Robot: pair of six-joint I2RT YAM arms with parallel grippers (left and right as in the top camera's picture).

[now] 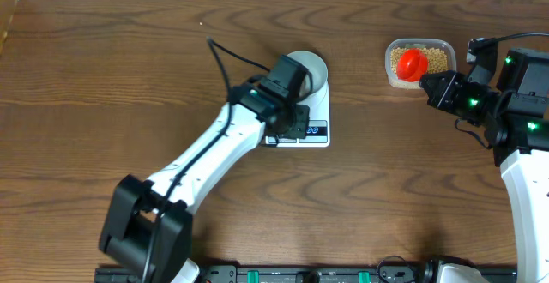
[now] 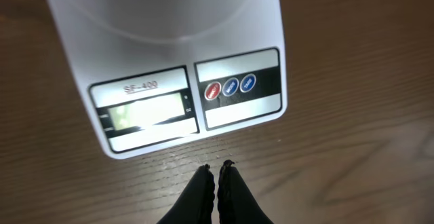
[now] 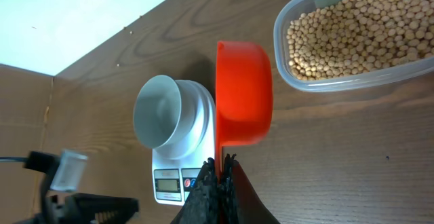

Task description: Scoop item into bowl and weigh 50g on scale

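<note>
Now the left fingers [image 2: 203, 190] are pressed together with nothing between them. They hang over the front end of the white scale [image 2: 163, 47], close to its grey display [image 2: 146, 110] and its three round buttons [image 2: 230, 87], one red and two blue. The small white bowl [image 3: 157, 112] stands on the scale's platform at the end away from the display, and its inside looks empty. Well to the right, the right fingers [image 3: 202, 193] are clamped on the handle of a red scoop [image 3: 244, 81]. From overhead, the scoop's cup sits over the clear plastic tub [image 3: 319, 83], which holds a layer of soybeans [image 3: 346, 34]. Whether any beans are in the scoop cannot be told. The tub stands well apart from the scale.
</note>
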